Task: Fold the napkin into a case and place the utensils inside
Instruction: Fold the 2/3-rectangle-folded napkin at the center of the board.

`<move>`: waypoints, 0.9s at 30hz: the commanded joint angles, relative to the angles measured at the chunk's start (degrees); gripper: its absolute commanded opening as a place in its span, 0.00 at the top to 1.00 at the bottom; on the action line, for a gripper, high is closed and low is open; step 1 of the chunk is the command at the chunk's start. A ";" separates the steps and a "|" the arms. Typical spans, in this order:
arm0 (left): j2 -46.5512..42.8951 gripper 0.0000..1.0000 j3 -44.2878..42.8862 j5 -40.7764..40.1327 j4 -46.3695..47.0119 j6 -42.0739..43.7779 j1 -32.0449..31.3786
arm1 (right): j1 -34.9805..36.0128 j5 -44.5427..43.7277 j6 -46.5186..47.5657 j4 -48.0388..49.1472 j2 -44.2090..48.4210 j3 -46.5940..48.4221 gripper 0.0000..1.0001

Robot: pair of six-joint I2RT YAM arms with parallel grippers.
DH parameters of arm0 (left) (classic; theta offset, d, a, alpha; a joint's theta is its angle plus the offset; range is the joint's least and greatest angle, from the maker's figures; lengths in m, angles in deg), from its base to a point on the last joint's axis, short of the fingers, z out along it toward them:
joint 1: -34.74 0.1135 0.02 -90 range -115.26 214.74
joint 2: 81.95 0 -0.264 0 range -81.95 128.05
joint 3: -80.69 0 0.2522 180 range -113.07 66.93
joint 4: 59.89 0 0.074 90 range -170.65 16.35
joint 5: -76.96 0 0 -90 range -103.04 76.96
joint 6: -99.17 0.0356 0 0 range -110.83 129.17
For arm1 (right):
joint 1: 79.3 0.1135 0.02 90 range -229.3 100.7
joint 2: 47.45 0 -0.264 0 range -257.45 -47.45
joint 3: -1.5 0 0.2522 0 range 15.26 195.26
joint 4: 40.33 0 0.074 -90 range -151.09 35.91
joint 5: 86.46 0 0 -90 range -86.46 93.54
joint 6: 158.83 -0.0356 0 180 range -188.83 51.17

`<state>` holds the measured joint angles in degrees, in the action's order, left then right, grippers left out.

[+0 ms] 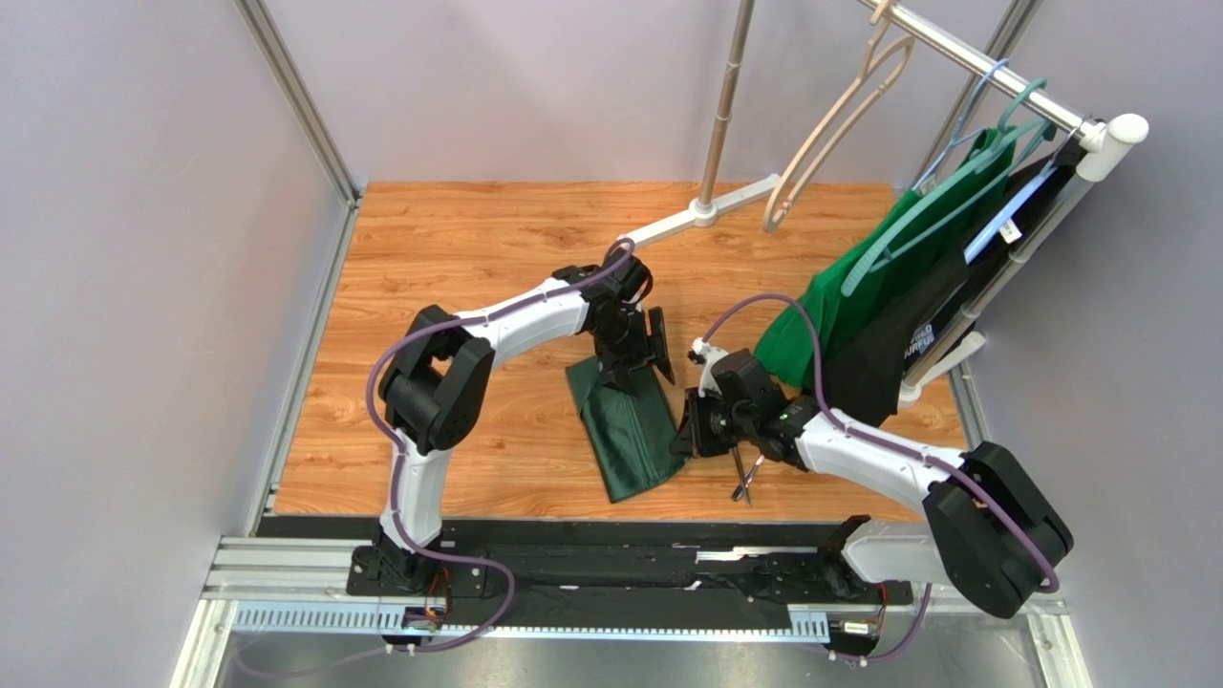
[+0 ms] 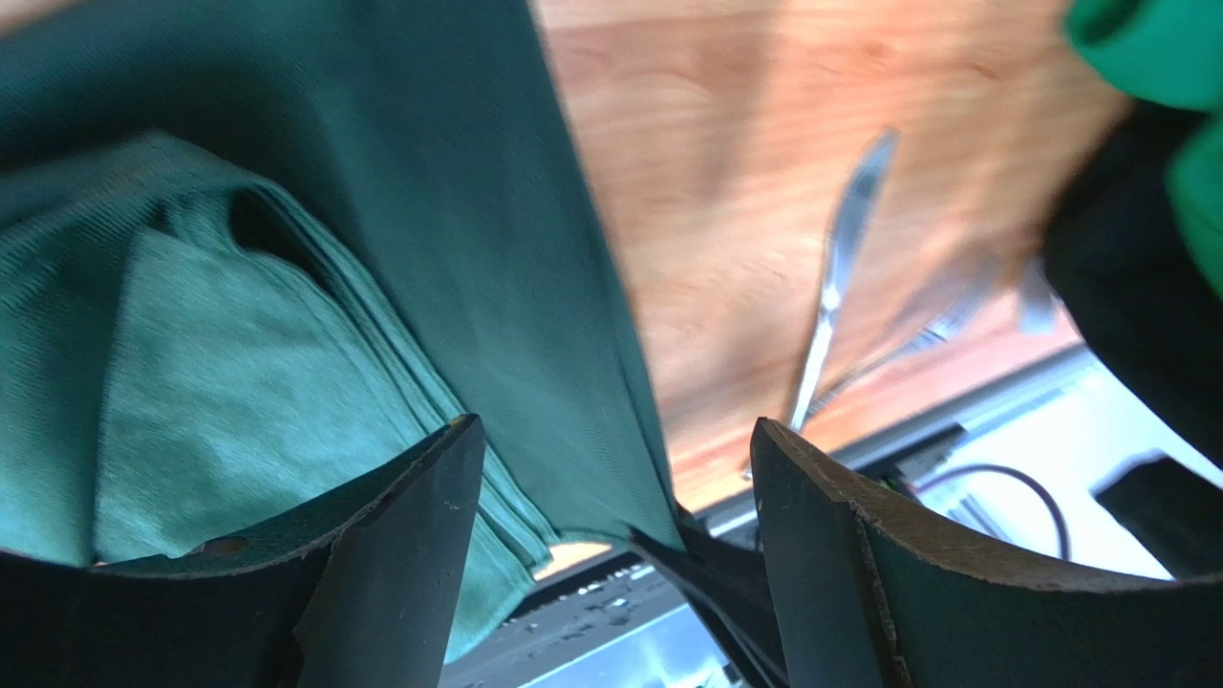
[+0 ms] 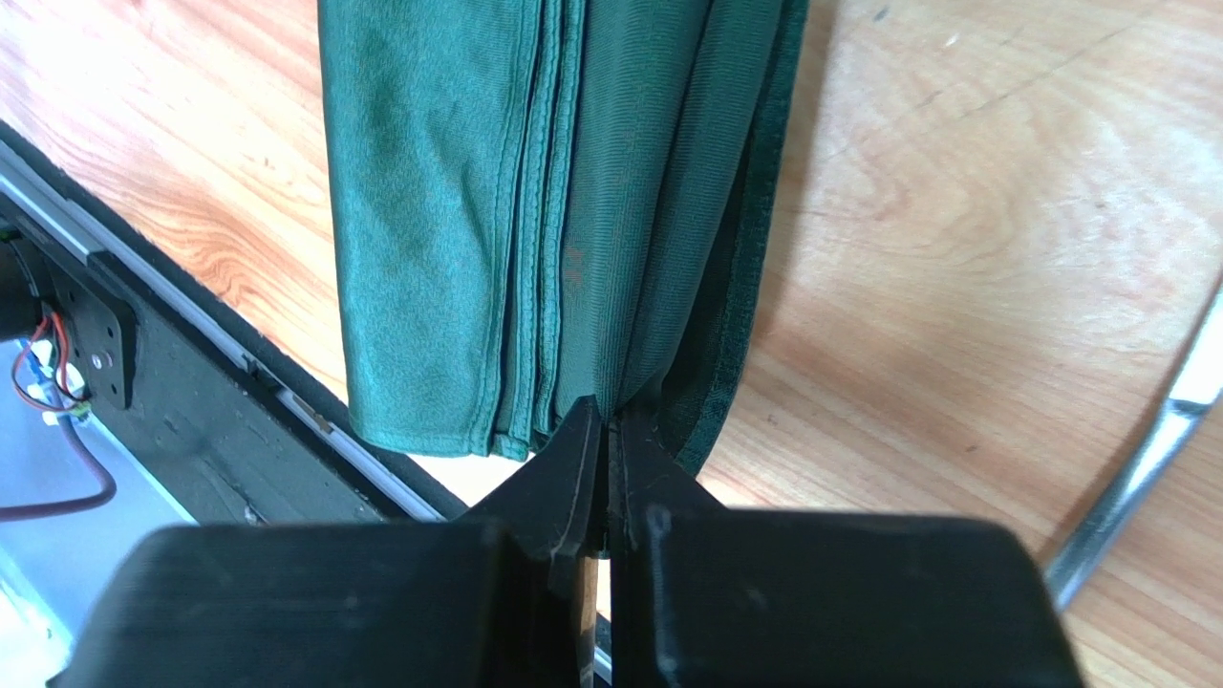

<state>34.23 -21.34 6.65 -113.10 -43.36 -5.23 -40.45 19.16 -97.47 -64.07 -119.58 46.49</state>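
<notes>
Napkin (image 3: 431, 215) folded, left claw (image 2: 615, 424) apart above, right claw (image 3: 606, 416) pinching its edge, utensils (image 1: 744, 480) beside, garment (image 1: 847, 301) behind

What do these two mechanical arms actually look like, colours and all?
The left arm and right arm are white tubes with chunky black joints, a purple cable looping along each. The left gripper and right gripper have two black tapered fingers.

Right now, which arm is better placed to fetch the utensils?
Probably left: the left hand is open and free, with the utensils in view just past the napkin. The right hand is shut on the napkin's edge.
</notes>
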 commanded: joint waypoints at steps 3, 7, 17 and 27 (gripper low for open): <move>3.26 0.23 -6.38 -2.89 -5.73 2.08 -0.29 | 0.70 -1.64 1.57 1.54 1.21 1.30 0.98; 4.84 0.25 -8.41 -2.72 -6.87 3.14 -0.47 | 0.70 -1.55 1.92 1.63 1.21 1.30 0.98; 5.80 0.26 -7.62 -3.95 -3.36 8.49 -0.90 | 1.14 0.20 3.59 2.15 1.12 3.40 0.98; 8.45 0.57 -9.11 -3.86 -4.33 10.96 -0.90 | 1.40 1.96 2.98 2.51 -0.28 3.41 0.93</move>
<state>42.73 -28.92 2.95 -117.60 -34.68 -5.80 -39.33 20.10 -94.67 -63.91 -119.50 48.41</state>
